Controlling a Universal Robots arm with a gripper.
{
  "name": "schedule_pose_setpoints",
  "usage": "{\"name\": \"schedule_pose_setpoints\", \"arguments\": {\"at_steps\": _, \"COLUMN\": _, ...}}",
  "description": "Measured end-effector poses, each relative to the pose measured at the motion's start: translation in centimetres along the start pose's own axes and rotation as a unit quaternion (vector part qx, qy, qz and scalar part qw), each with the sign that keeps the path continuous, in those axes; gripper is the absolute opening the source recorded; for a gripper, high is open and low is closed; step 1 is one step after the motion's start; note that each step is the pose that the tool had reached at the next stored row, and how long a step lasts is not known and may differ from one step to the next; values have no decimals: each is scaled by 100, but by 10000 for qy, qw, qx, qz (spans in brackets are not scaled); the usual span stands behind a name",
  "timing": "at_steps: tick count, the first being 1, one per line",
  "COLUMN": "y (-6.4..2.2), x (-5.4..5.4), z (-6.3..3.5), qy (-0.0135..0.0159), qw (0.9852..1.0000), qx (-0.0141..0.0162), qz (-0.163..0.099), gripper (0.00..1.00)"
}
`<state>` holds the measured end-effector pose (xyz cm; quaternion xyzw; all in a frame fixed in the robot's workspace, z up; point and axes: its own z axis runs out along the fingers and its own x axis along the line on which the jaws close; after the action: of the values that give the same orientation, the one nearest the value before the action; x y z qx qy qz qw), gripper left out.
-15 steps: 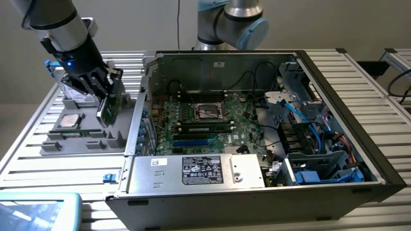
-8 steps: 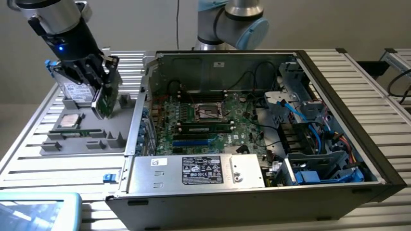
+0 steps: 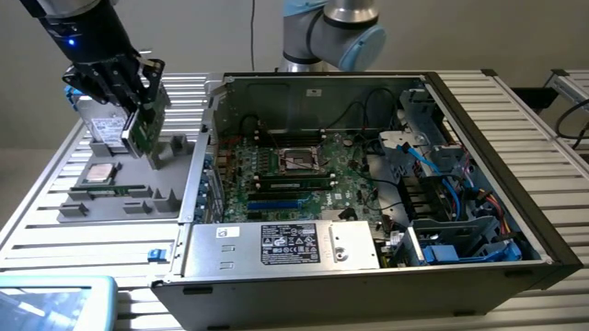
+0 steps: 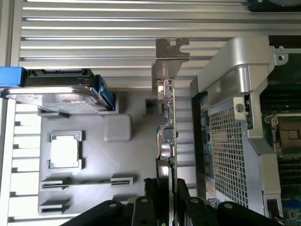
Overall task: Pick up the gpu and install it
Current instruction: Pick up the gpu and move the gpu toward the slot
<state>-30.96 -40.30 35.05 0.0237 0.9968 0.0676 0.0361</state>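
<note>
- Gpu (image 4: 167, 117) stands on edge at the tray (image 3: 120, 207) beside the computer case (image 3: 543, 227), clamped by the gripper (image 4: 164, 187).
- Grasp made; not yet in the case.

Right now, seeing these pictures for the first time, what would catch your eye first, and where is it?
The open computer case in the middle of the exterior view stands out, its green motherboard bared among cables. At that view's upper left, the black end effector grips the gpu, which stands on edge over the grey parts tray beside the case.
</note>
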Motion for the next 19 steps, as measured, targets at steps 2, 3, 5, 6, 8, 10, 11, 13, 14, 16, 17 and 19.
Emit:
{"name": "schedule_pose_setpoints", "arguments": {"at_steps": 2, "y": -8, "x": -41, "z": -89, "qy": 12, "qw": 10000, "qx": 0, "qz": 2, "gripper": 28}}
{"name": "schedule_pose_setpoints", "arguments": {"at_steps": 3, "y": -13, "x": -67, "z": -133, "qy": 18, "qw": 10000, "qx": 1, "qz": 2, "gripper": 28}}
{"name": "schedule_pose_setpoints", "arguments": {"at_steps": 5, "y": -20, "x": -124, "z": -222, "qy": 27, "qw": 10000, "qx": 1, "qz": 4, "gripper": 28}}
{"name": "schedule_pose_setpoints", "arguments": {"at_steps": 6, "y": -23, "x": -154, "z": -265, "qy": 32, "qw": 10000, "qx": 1, "qz": 4, "gripper": 28}}
{"name": "schedule_pose_setpoints", "arguments": {"at_steps": 8, "y": -28, "x": -216, "z": -358, "qy": 44, "qw": 10000, "qx": 2, "qz": 6, "gripper": 28}}
{"name": "schedule_pose_setpoints", "arguments": {"at_steps": 10, "y": -31, "x": -270, "z": -446, "qy": 61, "qw": 10000, "qx": 3, "qz": 9, "gripper": 28}}
{"name": "schedule_pose_setpoints", "arguments": {"at_steps": 11, "y": -32, "x": -295, "z": -490, "qy": 72, "qw": 10000, "qx": 3, "qz": 10, "gripper": 28}}
{"name": "schedule_pose_setpoints", "arguments": {"at_steps": 13, "y": -36, "x": -341, "z": -569, "qy": 101, "qw": 9999, "qx": 5, "qz": 14, "gripper": 28}}
{"name": "schedule_pose_setpoints", "arguments": {"at_steps": 14, "y": -37, "x": -361, "z": -596, "qy": 122, "qw": 9999, "qx": 6, "qz": 17, "gripper": 28}}
{"name": "schedule_pose_setpoints", "arguments": {"at_steps": 16, "y": -39, "x": -405, "z": -642, "qy": 166, "qw": 9999, "qx": 8, "qz": 22, "gripper": 28}}
{"name": "schedule_pose_setpoints", "arguments": {"at_steps": 17, "y": -40, "x": -428, "z": -664, "qy": 189, "qw": 9998, "qx": 10, "qz": 25, "gripper": 28}}
{"name": "schedule_pose_setpoints", "arguments": {"at_steps": 19, "y": -41, "x": -475, "z": -708, "qy": 235, "qw": 9997, "qx": 12, "qz": 32, "gripper": 28}}
